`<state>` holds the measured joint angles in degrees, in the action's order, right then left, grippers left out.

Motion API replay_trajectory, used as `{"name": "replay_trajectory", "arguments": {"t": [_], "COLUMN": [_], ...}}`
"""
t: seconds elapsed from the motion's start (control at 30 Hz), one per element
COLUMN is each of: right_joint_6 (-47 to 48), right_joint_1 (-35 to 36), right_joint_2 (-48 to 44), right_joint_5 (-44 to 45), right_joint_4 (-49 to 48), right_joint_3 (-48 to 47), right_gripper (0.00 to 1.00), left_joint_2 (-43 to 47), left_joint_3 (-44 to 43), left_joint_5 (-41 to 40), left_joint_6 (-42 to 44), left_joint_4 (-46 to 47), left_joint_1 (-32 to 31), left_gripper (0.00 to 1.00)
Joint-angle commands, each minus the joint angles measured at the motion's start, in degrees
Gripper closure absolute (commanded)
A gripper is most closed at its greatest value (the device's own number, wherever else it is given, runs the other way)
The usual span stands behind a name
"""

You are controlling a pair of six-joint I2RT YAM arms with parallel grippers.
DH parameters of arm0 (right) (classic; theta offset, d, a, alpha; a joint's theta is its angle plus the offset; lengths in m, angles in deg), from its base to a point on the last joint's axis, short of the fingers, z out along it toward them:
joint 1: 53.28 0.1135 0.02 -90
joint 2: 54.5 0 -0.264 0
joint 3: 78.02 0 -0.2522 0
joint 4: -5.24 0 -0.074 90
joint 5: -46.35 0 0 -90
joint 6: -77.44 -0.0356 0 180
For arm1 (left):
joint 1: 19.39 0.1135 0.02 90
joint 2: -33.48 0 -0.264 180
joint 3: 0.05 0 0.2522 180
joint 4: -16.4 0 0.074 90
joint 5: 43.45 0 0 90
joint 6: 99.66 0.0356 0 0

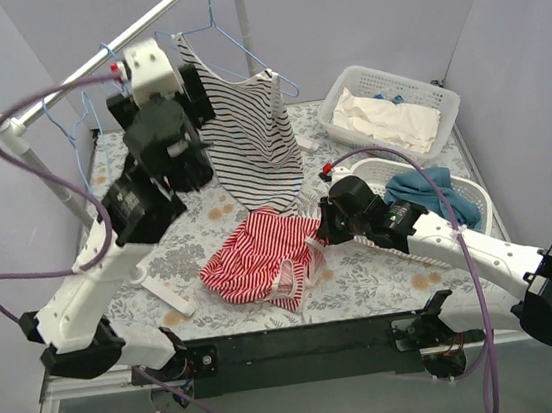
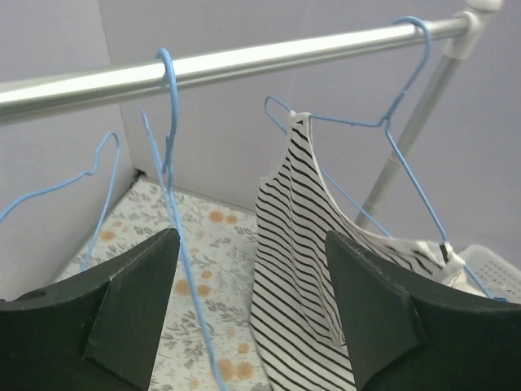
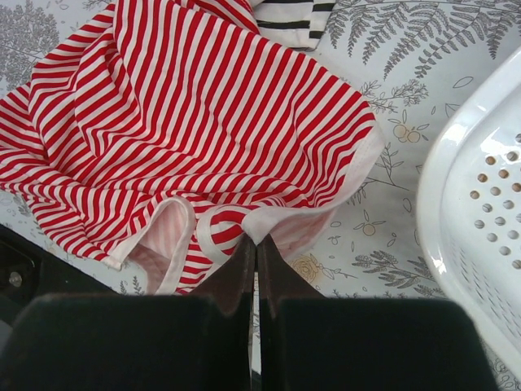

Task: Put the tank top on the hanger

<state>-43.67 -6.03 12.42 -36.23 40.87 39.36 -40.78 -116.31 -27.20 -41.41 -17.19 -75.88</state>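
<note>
The red-and-white striped tank top (image 1: 257, 254) lies crumpled on the floral table near the front; it fills the right wrist view (image 3: 203, 122). My right gripper (image 1: 322, 233) is shut on its pale trim at the right edge (image 3: 256, 243). My left gripper (image 1: 134, 78) is raised to the rail and open (image 2: 251, 236), holding nothing. An empty light-blue hanger (image 2: 167, 122) hangs on the rail just ahead of it, its wire running down between the open fingers in that view; it also shows in the top view (image 1: 85, 124).
A black-and-white striped tank top (image 1: 246, 129) hangs on another blue hanger (image 2: 399, 106) on the metal rail (image 1: 88, 73). A third empty hanger (image 2: 98, 163) hangs at the left. Two white baskets stand at the right, one (image 1: 444, 95) with white cloth, one (image 1: 479, 194) with a blue-teal garment.
</note>
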Motion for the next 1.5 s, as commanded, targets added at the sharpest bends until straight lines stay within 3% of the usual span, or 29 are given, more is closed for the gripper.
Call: {"name": "replay_trajectory", "arguments": {"t": [0.0,0.17,0.4,0.6,0.97,1.2,1.47], "right_joint_6": [0.79,1.14,2.64,3.08,2.90,2.46,2.55], "right_joint_1": [-0.22,-0.40,-0.31,-0.40,-0.40,-0.40,-0.40], "right_joint_2": [-0.20,-1.61,-1.52,-1.53,-0.73,-0.91,-2.58], "right_joint_5": [-3.02,-3.38,-3.82,-4.17,-4.78,-5.66,-4.96], "right_joint_4": [-2.80,-2.80,-2.88,-2.88,-2.97,-3.23,-2.97], "right_joint_3": [0.35,1.31,1.40,1.84,2.10,2.54,3.33], "right_gripper": [0.99,0.99,0.99,0.99,0.99,0.99,0.99], "left_joint_2": [-10.19,-3.62,-3.53,1.48,3.86,1.75,-2.98], "left_joint_3": [-19.65,-6.06,-1.39,-4.02,-10.44,-5.27,-1.39], "left_joint_5": [20.13,23.92,23.12,35.52,34.04,25.86,25.42], "left_joint_6": [-26.07,-26.17,-28.37,-26.61,-23.98,-24.94,-25.99], "left_joint_4": [-38.72,-27.81,-25.18,-21.91,-26.21,-27.10,-21.74], "left_joint_1": [16.39,19.30,22.83,22.83,22.83,22.83,22.83], "left_gripper": [0.28,0.30,0.39,0.42,0.43,0.47,0.48]}}
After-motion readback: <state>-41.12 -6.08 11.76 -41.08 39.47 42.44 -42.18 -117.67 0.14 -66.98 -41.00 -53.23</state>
